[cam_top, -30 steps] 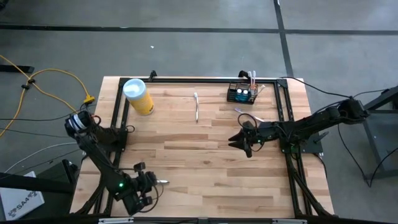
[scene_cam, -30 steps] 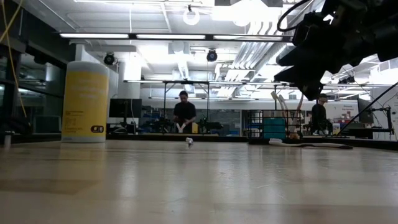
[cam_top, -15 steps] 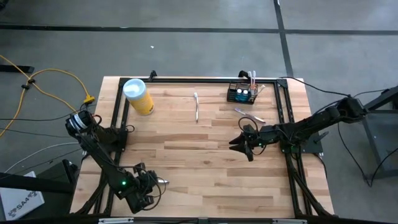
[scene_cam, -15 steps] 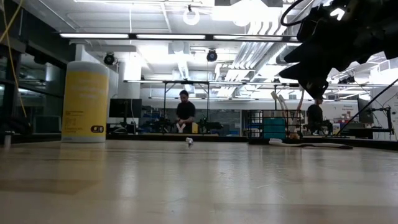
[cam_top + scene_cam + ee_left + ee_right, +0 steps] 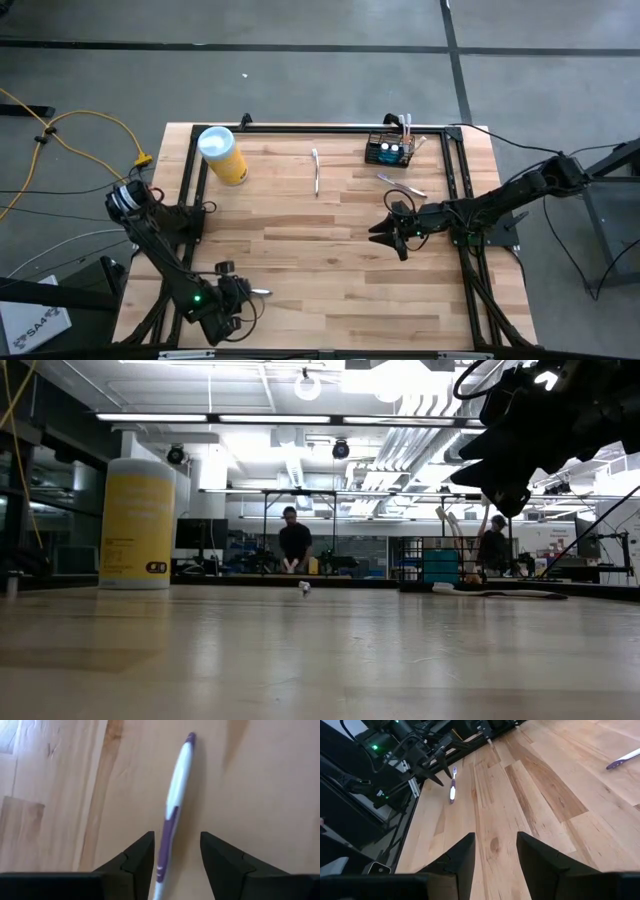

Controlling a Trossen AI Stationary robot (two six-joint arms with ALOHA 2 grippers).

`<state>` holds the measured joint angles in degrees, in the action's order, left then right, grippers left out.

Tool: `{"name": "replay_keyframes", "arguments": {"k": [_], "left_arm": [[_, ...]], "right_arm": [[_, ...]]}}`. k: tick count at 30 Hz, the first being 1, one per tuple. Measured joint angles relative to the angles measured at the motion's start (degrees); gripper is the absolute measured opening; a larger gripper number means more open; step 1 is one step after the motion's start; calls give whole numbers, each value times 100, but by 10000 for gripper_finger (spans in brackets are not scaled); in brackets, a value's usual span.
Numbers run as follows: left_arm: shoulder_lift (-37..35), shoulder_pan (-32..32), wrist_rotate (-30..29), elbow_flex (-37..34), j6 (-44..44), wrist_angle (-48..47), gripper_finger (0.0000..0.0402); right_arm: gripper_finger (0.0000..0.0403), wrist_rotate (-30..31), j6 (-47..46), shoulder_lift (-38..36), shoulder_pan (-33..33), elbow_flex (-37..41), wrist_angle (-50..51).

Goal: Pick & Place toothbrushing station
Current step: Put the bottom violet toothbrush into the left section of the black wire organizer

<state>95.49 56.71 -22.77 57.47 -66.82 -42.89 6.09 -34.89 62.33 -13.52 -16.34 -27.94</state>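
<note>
The toothbrushing station [image 5: 390, 150] is a black wire basket at the table's far right; it also shows in the low view [image 5: 440, 565]. A purple and white toothbrush [image 5: 172, 805] lies flat on the table near the front left corner [image 5: 258, 292]. My left gripper [image 5: 176, 842] is open, low over the table, one finger on each side of the toothbrush's handle with a gap showing. My right gripper [image 5: 385, 232] hangs open above the table's right half [image 5: 500, 500], with nothing between its fingers [image 5: 495, 845].
A yellow canister with a white lid [image 5: 222, 153] stands at the far left. One toothbrush [image 5: 316, 172] lies at the far middle and another [image 5: 400, 183] just in front of the basket. A black frame [image 5: 190, 190] borders the table. People stand in the room behind.
My right gripper has barely moved, staying above the table. The toothbrush at my left gripper lies where it lay.
</note>
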Motion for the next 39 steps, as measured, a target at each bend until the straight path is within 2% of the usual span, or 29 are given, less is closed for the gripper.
{"name": "replay_keyframes", "arguments": {"k": [12,39], "left_arm": [[272,-92,311,0,-95,-326,153],[543,-136,53,7,305,-278,144]], "right_arm": [[136,0,6,0,0,0,4],[136,0,-2,0,0,0,7]]}}
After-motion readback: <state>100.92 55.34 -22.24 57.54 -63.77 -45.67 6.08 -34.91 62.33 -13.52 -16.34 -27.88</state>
